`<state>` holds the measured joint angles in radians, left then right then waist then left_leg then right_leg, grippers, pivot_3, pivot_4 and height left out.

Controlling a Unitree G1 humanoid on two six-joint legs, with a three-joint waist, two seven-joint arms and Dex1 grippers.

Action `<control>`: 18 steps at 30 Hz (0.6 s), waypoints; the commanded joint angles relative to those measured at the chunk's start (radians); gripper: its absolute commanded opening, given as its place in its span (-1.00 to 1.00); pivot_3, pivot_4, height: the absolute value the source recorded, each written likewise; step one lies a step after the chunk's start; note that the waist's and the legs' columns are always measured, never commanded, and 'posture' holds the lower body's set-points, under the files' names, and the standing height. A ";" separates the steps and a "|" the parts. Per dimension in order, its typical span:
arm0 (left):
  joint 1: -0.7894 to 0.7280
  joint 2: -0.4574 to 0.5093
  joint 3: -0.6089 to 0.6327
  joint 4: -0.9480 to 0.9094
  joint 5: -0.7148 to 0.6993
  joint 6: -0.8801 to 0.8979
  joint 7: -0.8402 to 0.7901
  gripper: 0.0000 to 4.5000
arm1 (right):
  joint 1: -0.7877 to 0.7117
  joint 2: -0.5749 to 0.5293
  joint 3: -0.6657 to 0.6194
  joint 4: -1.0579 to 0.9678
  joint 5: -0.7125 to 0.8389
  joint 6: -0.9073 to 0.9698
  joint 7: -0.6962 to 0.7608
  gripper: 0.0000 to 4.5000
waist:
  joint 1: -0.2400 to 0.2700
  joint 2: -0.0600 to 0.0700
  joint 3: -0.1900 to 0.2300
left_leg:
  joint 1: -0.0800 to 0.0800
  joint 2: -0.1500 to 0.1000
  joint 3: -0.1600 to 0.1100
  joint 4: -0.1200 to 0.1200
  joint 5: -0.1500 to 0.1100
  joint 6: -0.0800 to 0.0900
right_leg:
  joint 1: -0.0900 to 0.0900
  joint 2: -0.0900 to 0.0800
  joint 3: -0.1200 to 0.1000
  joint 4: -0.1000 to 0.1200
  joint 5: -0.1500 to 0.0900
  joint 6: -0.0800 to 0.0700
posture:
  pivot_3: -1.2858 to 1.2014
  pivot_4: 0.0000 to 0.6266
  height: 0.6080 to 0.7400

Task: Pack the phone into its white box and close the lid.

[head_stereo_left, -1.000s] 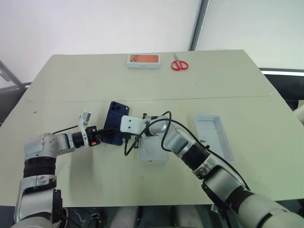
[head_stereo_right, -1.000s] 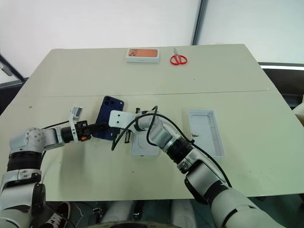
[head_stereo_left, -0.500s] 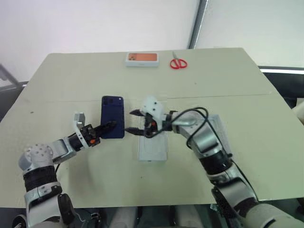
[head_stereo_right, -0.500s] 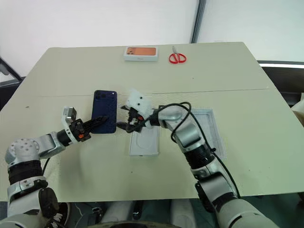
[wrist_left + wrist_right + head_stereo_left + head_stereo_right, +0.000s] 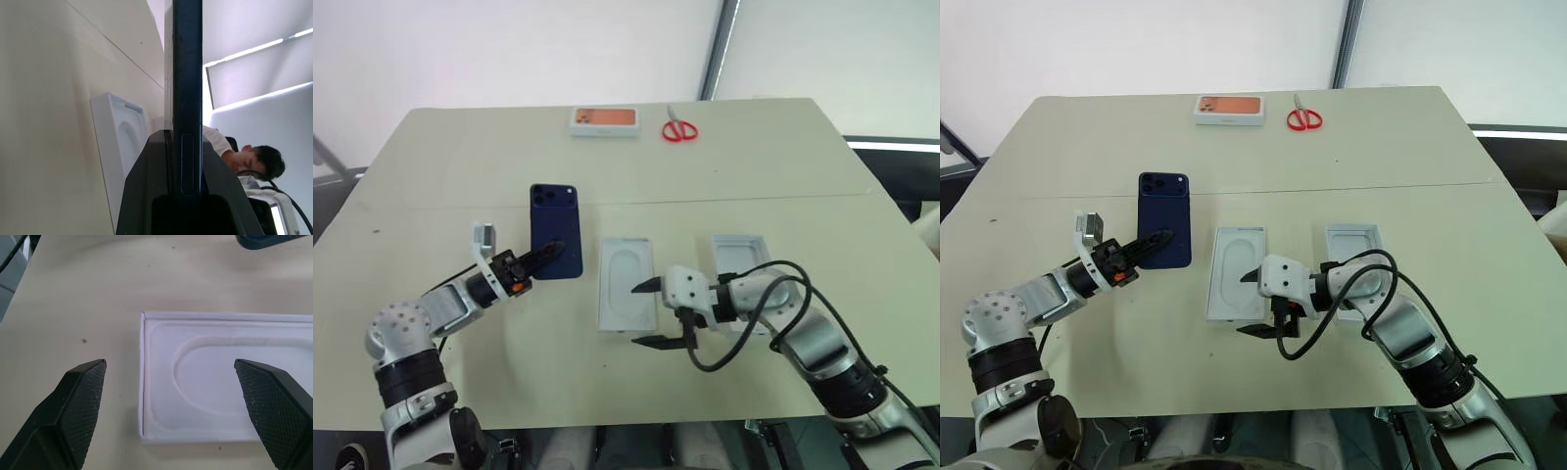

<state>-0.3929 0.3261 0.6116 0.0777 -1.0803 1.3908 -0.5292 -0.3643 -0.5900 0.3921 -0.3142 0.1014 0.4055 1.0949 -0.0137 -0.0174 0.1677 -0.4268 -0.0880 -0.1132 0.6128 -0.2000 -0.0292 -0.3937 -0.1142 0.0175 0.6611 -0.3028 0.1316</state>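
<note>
Clamped between the left gripper's two black fingers, the phone is held by its long left edge clear of the pale table, glossy navy back and camera bump facing up; the left wrist view looks along its thin edge, pinched tight. Opposite, the right gripper hangs with jaws spread wide and empty, at the near end of the white piece with oval recess, which lies just beside the phone. A shallow white tray sits past the right arm; whether it is box or lid cannot be told for sure. Red scissors and a white box with orange picture lie at the far edge. The step in hand looks like carrying the phone to its box. Next move calls for closing the right gripper on the box's near end and lowering the phone flat, squared with the box's walls.
</note>
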 commanded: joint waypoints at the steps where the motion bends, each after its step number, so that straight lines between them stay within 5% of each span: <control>1: 0.005 -0.009 -0.006 -0.078 -0.052 -0.023 0.021 -1.00 | 0.001 -0.004 0.033 0.014 -0.052 -0.053 -0.027 0.95 | 0.004 -0.001 0.000 | 0.000 0.000 0.000 0.000 0.000 0.000 | 0.000 0.000 0.000 0.000 0.000 0.000 | 0.03 -0.52 1.00; 7: 0.026 -0.029 -0.020 -0.102 -0.090 -0.027 0.058 -1.00 | 0.001 0.005 0.056 0.055 -0.093 -0.080 -0.050 0.95 | 0.003 -0.001 0.000 | 0.000 -0.001 -0.001 0.001 0.000 0.000 | 0.001 0.000 -0.001 -0.001 0.000 0.000 | 0.03 -0.52 1.00; 10: 0.038 -0.037 -0.031 -0.111 -0.108 -0.028 0.070 -1.00 | -0.003 0.008 0.059 0.051 -0.094 -0.082 -0.049 0.38 | 0.002 -0.001 0.001 | 0.000 0.000 -0.001 0.001 0.000 0.000 | 0.002 0.000 -0.001 -0.001 0.000 0.000 | 0.03 -0.52 1.00; 18: 0.048 -0.033 -0.061 -0.120 -0.123 -0.061 0.099 -1.00 | -0.007 0.014 0.068 0.054 -0.099 -0.074 -0.043 0.38 | 0.003 -0.001 0.001 | 0.000 -0.001 -0.001 0.001 0.000 0.000 | 0.002 0.000 -0.001 -0.002 0.000 0.000 | 0.03 -0.52 1.00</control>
<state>-0.3397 0.2834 0.5598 -0.0020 -1.1658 1.3482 -0.4264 -0.3623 -0.5817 0.4520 -0.2504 0.0039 0.3374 1.0481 -0.0108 -0.0183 0.1682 -0.4267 -0.0885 -0.1142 0.6134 -0.2000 -0.0291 -0.3919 -0.1145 0.0164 0.6596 -0.3027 0.1315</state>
